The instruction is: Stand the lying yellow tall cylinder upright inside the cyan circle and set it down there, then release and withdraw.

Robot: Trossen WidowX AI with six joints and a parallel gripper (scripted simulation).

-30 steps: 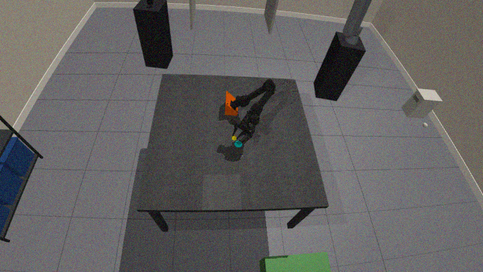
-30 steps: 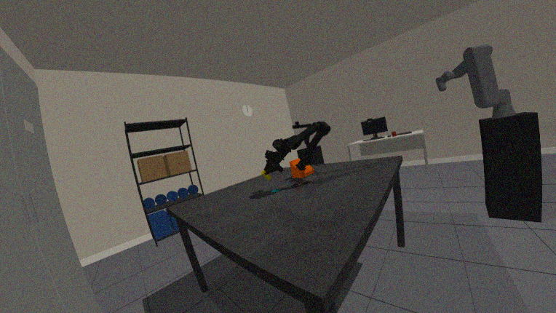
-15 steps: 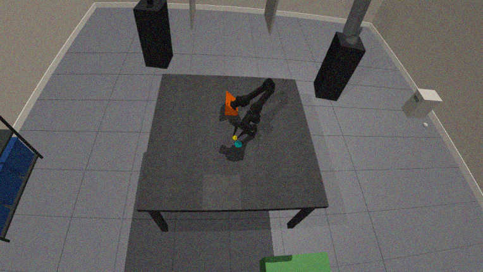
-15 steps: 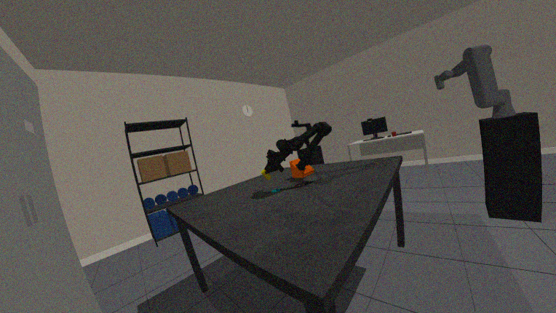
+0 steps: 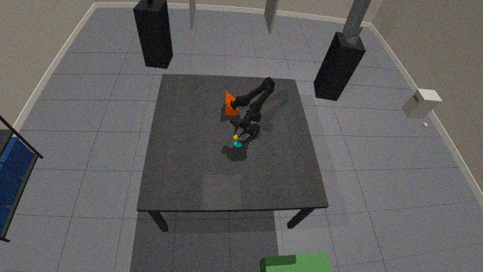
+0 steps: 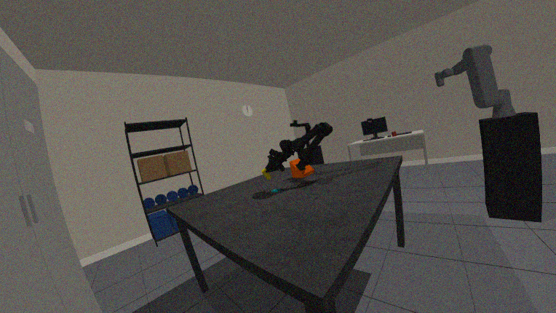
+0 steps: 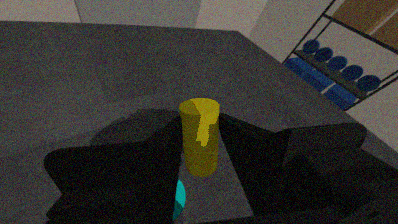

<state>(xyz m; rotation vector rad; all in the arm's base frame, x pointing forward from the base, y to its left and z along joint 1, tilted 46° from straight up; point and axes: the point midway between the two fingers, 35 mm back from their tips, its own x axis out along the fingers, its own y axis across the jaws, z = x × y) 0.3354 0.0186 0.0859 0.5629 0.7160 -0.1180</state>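
Yellow cylinder (image 5: 235, 136) (image 6: 266, 174) (image 7: 201, 140), pinched in the gripper (image 5: 239, 133) (image 6: 267, 172) (image 7: 200, 119), held above the table (image 5: 189, 152) (image 6: 272, 225) (image 7: 125, 65) beside the cyan circle (image 5: 238, 144) (image 6: 274, 191) (image 7: 179, 199); long axis slightly tilted, judged to need righting over the circle.

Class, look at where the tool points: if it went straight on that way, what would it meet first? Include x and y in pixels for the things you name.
Probably the dark table top (image 5: 189, 117) (image 6: 272, 225) (image 7: 75, 90), with the held yellow cylinder (image 5: 235, 136) (image 6: 266, 174) (image 7: 201, 145) leading. Whether it would land on the cyan circle (image 5: 238, 144) (image 6: 274, 191) (image 7: 180, 197) is unclear.

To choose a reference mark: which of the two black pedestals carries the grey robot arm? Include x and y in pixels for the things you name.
The pedestal (image 5: 332, 72) (image 6: 511, 167) at top view's right; the left one carries something black.
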